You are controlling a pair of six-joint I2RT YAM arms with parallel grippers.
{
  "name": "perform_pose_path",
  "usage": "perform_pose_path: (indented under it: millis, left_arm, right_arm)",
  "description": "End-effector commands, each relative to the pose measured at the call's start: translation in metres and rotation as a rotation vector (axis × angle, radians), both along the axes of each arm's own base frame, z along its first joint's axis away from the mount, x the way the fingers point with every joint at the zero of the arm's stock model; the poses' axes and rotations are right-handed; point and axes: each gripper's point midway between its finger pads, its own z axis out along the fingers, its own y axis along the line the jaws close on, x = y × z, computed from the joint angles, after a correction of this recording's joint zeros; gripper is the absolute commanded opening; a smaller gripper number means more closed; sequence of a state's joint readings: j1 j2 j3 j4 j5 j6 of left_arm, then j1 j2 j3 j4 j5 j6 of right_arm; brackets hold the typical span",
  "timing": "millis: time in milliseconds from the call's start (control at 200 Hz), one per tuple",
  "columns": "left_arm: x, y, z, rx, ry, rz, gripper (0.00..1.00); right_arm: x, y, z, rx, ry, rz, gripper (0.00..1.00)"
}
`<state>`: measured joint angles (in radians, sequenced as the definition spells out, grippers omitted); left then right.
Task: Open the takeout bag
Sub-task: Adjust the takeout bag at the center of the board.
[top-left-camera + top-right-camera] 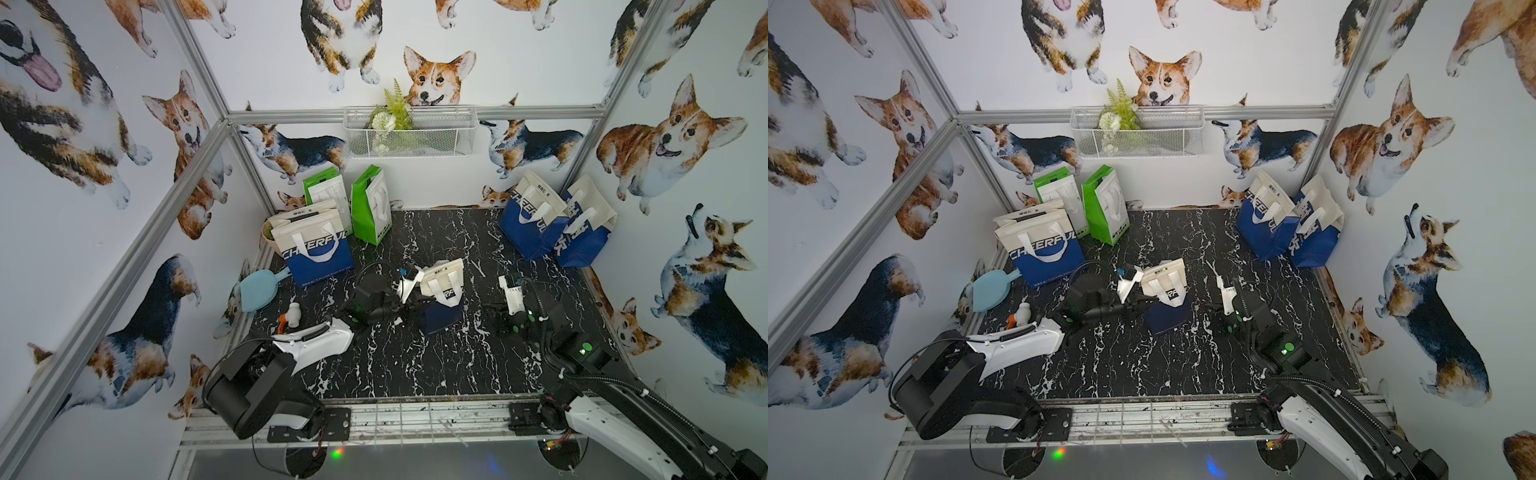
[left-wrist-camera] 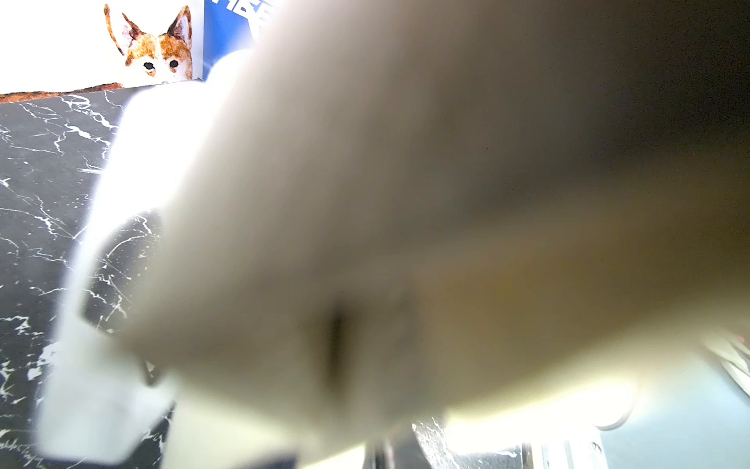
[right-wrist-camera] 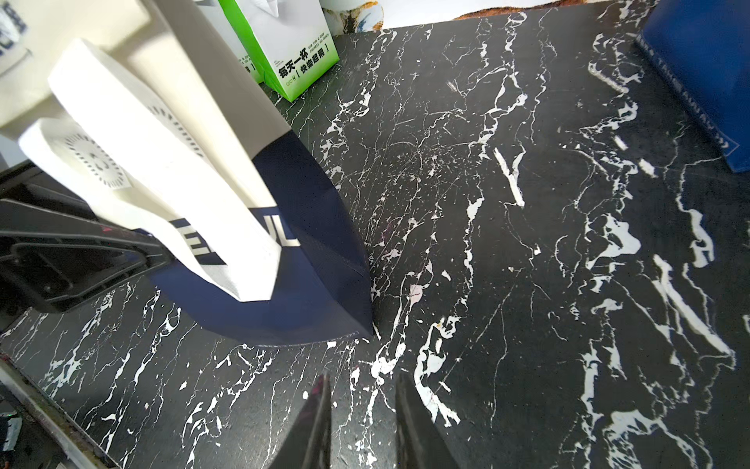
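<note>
Standing upright near the middle of the table, the bag is placed where both arms can reach it. Its mouth is not yet spread: the top looks flat and closed, and a white handle hangs down the white-and-navy face.

The left gripper is pressed against the bag at its 9 o'clock side, about where white meets navy. This is judged to be a way of taking hold of a wall or the handle for pulling. Whether its jaws are apart or clamped on anything cannot be told. The left wrist view is filled by blurred pale bag surface, and only one black finger is made out against the bag in the right wrist view.

The right gripper is held low at the bag's 3 o'clock, near but not touching. Its fingers are spread, with only marble seen between them. It is judged to be poised for the opposite wall.

Other bags are set at the table's 10 to 11 and 1 to 2 o'clock, out of the way.
</note>
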<state>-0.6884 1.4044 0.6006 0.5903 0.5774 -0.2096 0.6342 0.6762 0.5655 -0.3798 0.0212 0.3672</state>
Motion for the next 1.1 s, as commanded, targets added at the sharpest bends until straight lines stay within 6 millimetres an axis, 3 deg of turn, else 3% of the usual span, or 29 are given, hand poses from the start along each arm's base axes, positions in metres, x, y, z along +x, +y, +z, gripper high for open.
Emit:
perform_pose_path:
  millis: [0, 95, 205, 390, 616, 786, 1096]
  left_arm:
    - [-0.004, 0.001, -0.002, 0.028, 0.023, -0.02, 0.07]
    - [-0.005, 0.004, -0.001, 0.039, 0.011, -0.019, 0.07]
    - [-0.006, 0.006, 0.0, 0.036, 0.003, -0.01, 0.24]
    - [-0.006, 0.011, 0.004, 0.01, -0.013, 0.021, 0.29]
    - [-0.007, 0.012, 0.01, -0.118, -0.025, 0.043, 0.41]
    - [-0.007, 0.018, 0.012, -0.139, -0.071, 0.08, 0.47]
    - [-0.012, 0.016, 0.016, -0.178, -0.087, 0.057, 0.56]
  right_arm:
    - [-0.002, 0.004, 0.008, 0.014, -0.008, 0.027, 0.29]
    - [-0.003, 0.01, 0.019, 0.025, -0.042, 0.074, 0.29]
    - [-0.005, 0.019, 0.043, 0.033, -0.111, 0.141, 0.29]
    - [-0.003, 0.033, 0.086, 0.033, -0.222, 0.228, 0.3]
    - [0.004, 0.049, 0.116, 0.02, -0.307, 0.285, 0.31]
    - [0.006, 0.056, 0.123, 0.011, -0.366, 0.316, 0.32]
    - [0.009, 0.054, 0.115, -0.014, -0.355, 0.306, 0.34]
